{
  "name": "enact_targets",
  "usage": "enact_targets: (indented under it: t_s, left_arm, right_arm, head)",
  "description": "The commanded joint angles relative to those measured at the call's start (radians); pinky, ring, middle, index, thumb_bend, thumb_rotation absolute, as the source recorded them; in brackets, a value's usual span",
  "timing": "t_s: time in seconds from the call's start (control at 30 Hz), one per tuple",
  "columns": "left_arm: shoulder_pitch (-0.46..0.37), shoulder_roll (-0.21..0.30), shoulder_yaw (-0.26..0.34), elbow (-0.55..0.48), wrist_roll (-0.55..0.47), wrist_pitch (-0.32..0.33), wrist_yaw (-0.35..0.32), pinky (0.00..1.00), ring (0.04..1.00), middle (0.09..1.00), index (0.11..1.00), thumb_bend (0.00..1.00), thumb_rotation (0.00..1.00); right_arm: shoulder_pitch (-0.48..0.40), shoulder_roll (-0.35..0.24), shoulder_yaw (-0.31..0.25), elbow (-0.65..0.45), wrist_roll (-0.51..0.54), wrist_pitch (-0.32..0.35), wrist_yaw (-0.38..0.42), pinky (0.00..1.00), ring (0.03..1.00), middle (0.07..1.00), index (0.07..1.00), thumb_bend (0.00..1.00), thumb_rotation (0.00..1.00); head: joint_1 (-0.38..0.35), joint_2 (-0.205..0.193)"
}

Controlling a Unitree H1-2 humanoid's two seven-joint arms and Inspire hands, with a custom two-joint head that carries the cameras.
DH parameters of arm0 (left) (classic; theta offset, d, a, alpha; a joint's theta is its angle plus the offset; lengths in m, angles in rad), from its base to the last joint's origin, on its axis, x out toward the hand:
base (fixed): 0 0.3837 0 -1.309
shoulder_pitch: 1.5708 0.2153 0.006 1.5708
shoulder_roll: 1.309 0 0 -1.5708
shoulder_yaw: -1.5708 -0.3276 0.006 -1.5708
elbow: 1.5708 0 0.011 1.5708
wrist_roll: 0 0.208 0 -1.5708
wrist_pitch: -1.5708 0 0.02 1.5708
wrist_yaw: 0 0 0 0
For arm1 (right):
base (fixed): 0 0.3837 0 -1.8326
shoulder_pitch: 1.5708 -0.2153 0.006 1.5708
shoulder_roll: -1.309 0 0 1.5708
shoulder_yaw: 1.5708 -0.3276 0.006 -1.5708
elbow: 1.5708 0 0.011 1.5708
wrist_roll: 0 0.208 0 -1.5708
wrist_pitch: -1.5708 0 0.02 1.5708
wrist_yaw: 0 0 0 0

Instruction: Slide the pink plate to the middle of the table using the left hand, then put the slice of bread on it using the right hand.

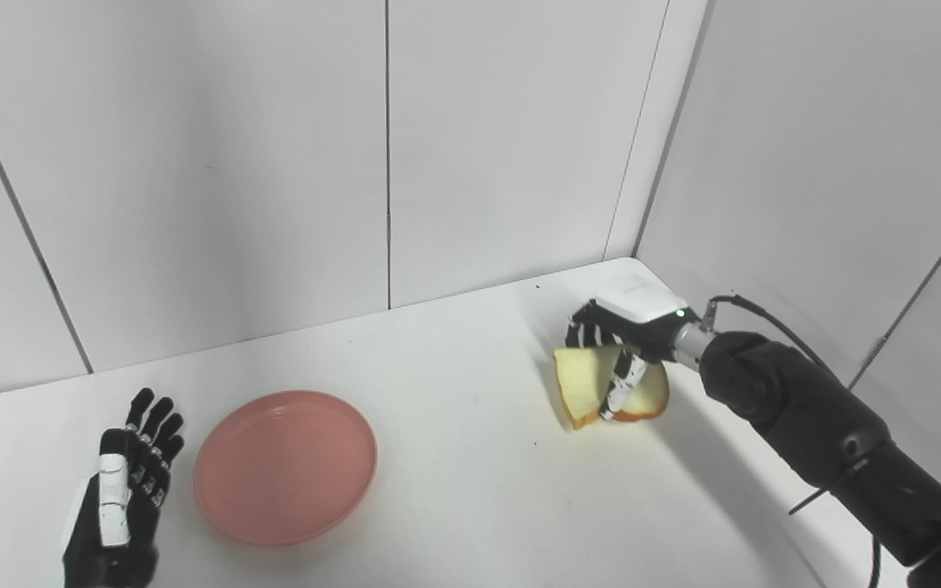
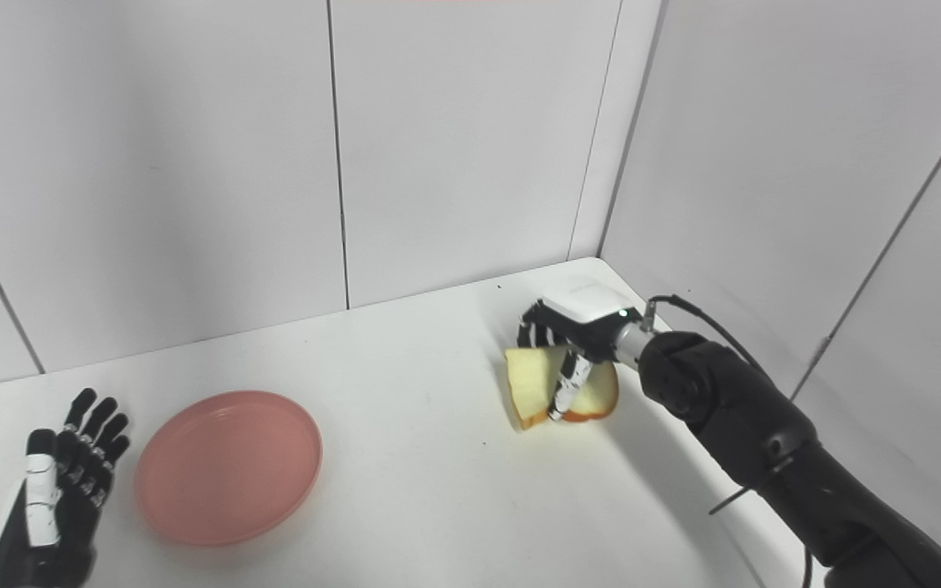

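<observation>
Left hand (image 1: 123, 490), fingers spread and empty, just left of the pink plate (image 1: 285, 465); right hand (image 1: 622, 347) grips the bread slice (image 1: 585, 384), plate well to its left.

Robot test cell or laboratory booth. A plain white worktop (image 1: 454, 490) fits into a corner enclosed by bare white wall panels (image 1: 217, 163) with thin dark seams (image 1: 388, 147). A black robot arm (image 1: 830, 433) with an exposed cable (image 1: 764, 318) reaches in along the worktop's right edge. No domestic furnishings appear.
</observation>
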Motion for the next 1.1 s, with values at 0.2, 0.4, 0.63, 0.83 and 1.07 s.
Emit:
enact_targets:
  t_s: [0.2,0.4,0.63,0.83,1.07]
  left_arm:
    - [0.054,-0.05,-0.024,-0.113,0.051,0.067,0.065,0.98,0.965,0.97,0.954,0.73,1.0]
    - [0.051,-0.064,-0.028,-0.123,0.073,0.091,0.097,1.0,0.971,0.966,0.953,0.72,1.0]
    - [0.048,-0.067,-0.029,-0.113,0.082,0.093,0.122,1.0,0.965,0.959,0.945,0.73,1.0]
    - [0.046,-0.075,-0.035,-0.106,0.095,0.082,0.133,1.0,0.963,0.957,0.944,0.72,1.0]
    - [0.049,-0.093,-0.051,-0.105,0.107,0.086,0.145,1.0,0.973,0.967,0.957,0.72,1.0]
  right_arm:
    - [-0.094,0.045,-0.068,-0.142,0.118,0.013,0.035,0.19,0.26,0.472,0.483,0.53,0.0]
    - [-0.132,0.142,-0.046,-0.184,0.163,0.02,0.074,0.17,0.238,0.396,0.492,0.53,0.0]
    - [-0.183,0.281,0.009,-0.198,0.162,0.014,0.09,0.19,0.259,0.399,0.498,0.52,0.0]
    - [-0.223,0.376,0.061,-0.17,0.147,-0.008,0.088,0.18,0.239,0.395,0.497,0.52,0.0]
    - [-0.248,0.449,0.111,-0.16,0.134,0.007,0.101,0.19,0.256,0.401,0.496,0.52,0.0]
  head:
    - [0.103,0.015]
    - [0.134,0.022]
    - [0.151,0.016]
    - [0.2,0.024]
    - [0.3,0.042]
